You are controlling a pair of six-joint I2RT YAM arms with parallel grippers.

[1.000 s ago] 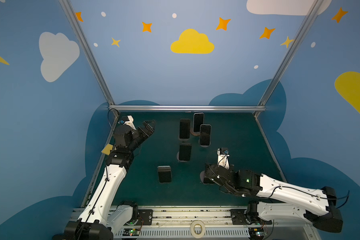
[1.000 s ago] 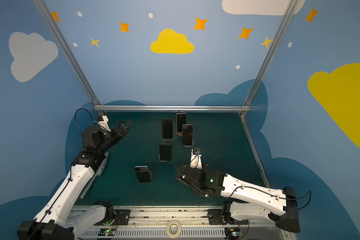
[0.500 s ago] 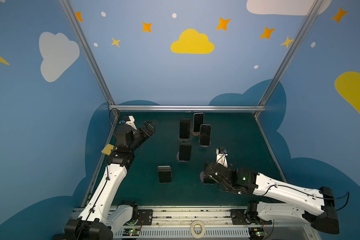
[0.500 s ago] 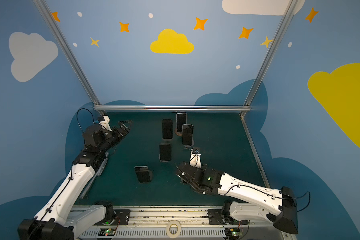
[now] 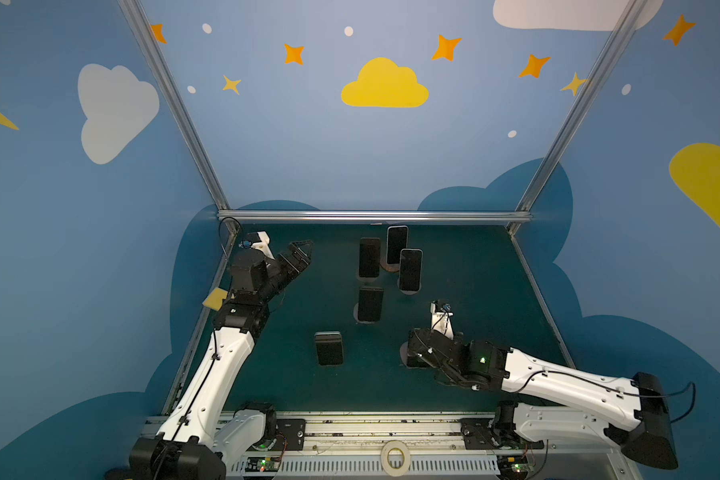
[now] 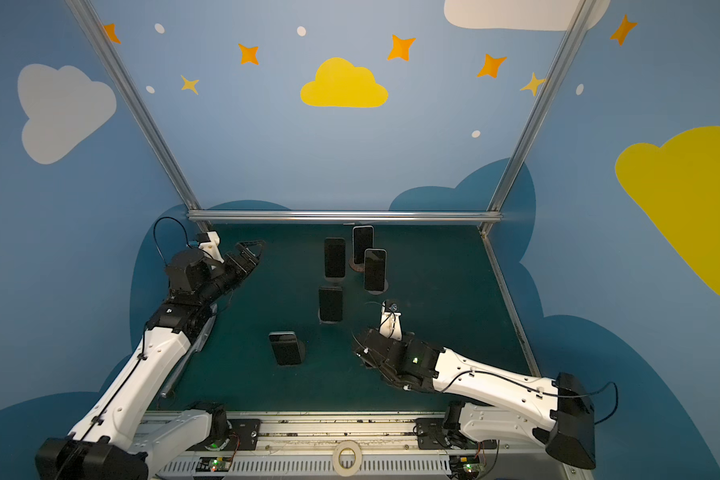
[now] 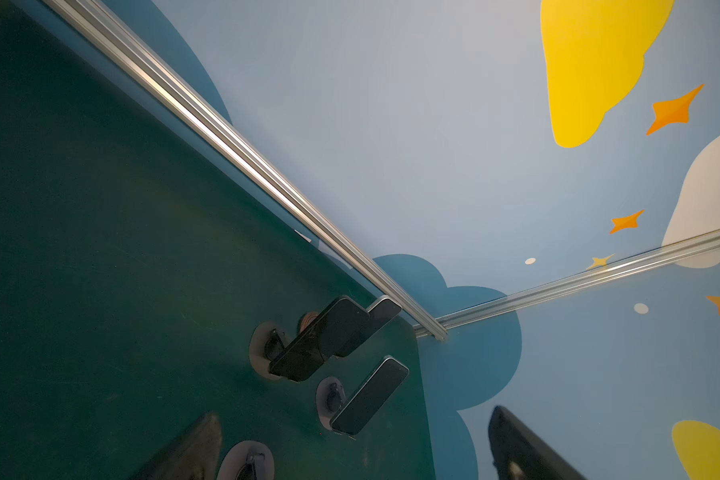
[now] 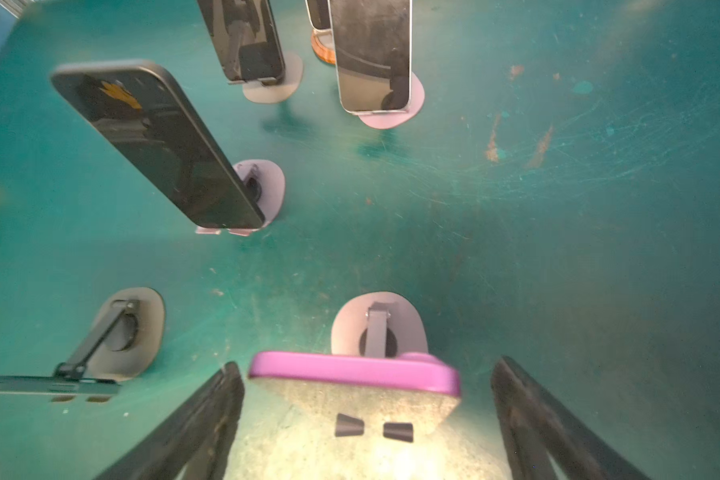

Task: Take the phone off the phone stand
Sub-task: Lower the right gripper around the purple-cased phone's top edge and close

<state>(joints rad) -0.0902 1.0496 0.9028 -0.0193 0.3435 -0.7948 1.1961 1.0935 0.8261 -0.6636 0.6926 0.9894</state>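
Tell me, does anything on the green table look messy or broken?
No phone has fallen. The green table mat looks worn, though: the right wrist view shows pale scratches and rusty brown scuffs on it. The purple-cased phone sits on its grey stand between the open right gripper fingers, not yet gripped.

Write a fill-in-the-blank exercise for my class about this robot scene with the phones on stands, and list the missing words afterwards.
1. The phone between the open fingers of the right claw wears a case coloured ____.
2. The tabletop mat under the grey oval phone stands is dark ____.
3. The left claw hangs over the mat holding ____.
4. The painted cloud in the middle of the back wall is ____.

Missing words: purple; green; nothing; yellow
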